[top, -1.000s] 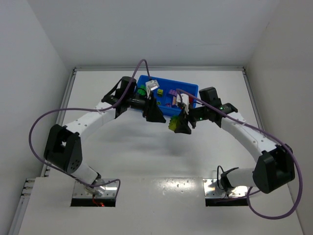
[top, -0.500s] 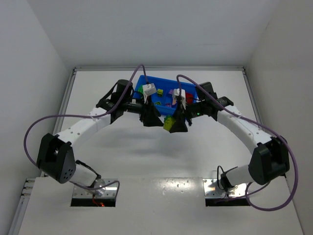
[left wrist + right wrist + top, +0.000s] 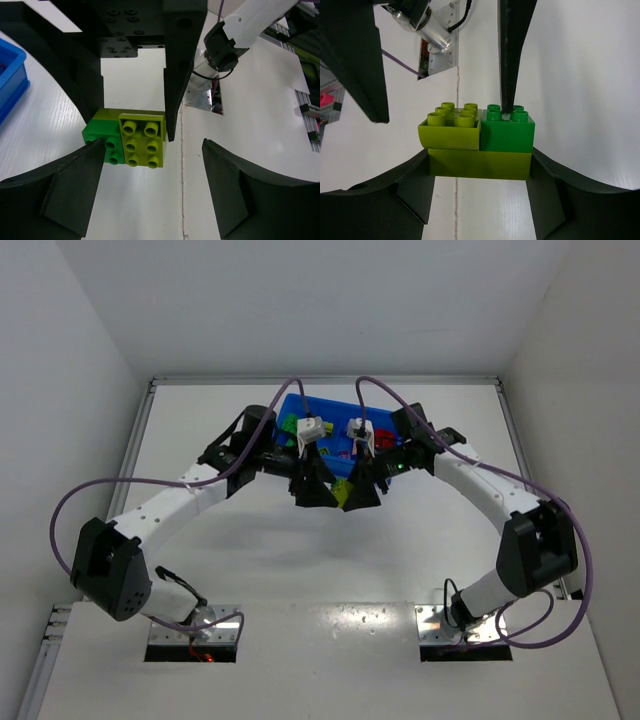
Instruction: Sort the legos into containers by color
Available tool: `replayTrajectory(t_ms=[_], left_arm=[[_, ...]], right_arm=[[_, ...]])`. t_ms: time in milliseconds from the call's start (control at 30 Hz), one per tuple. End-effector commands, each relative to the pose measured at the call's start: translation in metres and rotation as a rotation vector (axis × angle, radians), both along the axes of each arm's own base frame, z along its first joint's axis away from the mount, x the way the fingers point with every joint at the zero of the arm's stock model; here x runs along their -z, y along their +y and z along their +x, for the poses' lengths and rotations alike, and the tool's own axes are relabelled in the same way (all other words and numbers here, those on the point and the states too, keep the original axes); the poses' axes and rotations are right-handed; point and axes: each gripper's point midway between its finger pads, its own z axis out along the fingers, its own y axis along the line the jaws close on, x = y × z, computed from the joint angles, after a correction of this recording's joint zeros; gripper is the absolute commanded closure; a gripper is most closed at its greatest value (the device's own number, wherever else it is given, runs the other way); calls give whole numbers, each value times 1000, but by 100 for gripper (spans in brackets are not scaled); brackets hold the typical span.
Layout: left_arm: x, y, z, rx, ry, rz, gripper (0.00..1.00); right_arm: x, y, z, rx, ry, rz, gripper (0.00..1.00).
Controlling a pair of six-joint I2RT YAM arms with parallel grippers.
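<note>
My right pincer is clamped on the ends of a brick cluster, holding it above the bench. I judge that is so the left pincer, spread wide around it, can pull the green brick off. Just beyond both pincers sits the blue tray with some loose bricks inside; the arms hide which compartments hold them.

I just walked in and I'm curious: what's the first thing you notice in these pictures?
Your eye goes first to the lump of green and yellow-green bricks, pinched in the right gripper in the middle of the scene. The left gripper stands open right next to it, so the two arms meet nose to nose. Just behind them sits the bright blue tray.
</note>
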Motion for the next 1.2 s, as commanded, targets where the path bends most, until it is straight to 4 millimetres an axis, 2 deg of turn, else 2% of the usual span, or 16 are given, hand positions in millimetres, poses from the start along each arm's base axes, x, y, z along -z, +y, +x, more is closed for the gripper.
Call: replayTrajectory(t_ms=[0, 267, 433, 567, 700, 767, 900, 1000, 1100, 1133, 1167], left_arm=[[-29, -7, -8, 64, -103, -67, 16], [-31, -17, -10, 92, -104, -69, 16], [-33, -19, -3, 64, -118, -63, 16], [-26, -21, 1, 63, -111, -52, 16], [-25, -21, -5, 96, -85, -61, 28], [-25, -21, -5, 96, -85, -61, 29], [-23, -20, -9, 115, -71, -63, 40], [-20, -20, -12, 125, -61, -63, 54], [-20, -19, -16, 142, -48, -66, 64], [-20, -19, -16, 142, -48, -66, 74], [-20, -18, -18, 142, -48, -66, 79]], right_arm=[[-24, 9, -1, -51, 7, 82, 92], [-22, 12, -4, -65, 19, 86, 92], [-25, 17, -13, -84, 3, 72, 92], [-27, 18, -17, -89, -20, 72, 92], [-27, 18, -17, -89, -20, 72, 92], [-30, 19, -15, -90, -29, 76, 92], [-33, 17, -11, -84, -46, 81, 92], [-35, 17, -11, -84, -46, 81, 92], [-32, 15, -10, -74, -38, 77, 92], [-32, 15, -9, -77, -46, 79, 92], [-35, 12, -8, -68, -55, 82, 92]])
